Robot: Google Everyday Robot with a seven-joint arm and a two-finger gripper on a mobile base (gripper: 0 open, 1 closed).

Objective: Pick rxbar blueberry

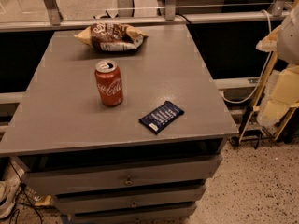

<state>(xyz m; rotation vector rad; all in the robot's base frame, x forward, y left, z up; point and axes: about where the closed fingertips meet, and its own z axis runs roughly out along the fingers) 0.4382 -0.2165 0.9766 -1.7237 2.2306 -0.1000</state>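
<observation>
Grey flat-topped drawer cabinet (60, 120) carries everything. Crinkled brown-and-tan chip bag (111, 36) lies behind the red Coca-Cola can (109, 84), well apart from it. The can stands upright. Small flat dark navy rxbar blueberry (161, 116) with white lettering lies flat, right of the can and nearer the front edge, turned diagonally, touching nothing. Gripper is partly in view at the right edge, open. The bar is likely light, thin, slick-wrapped and slightly bendy; best pinched across its short width at the middle, from above.
</observation>
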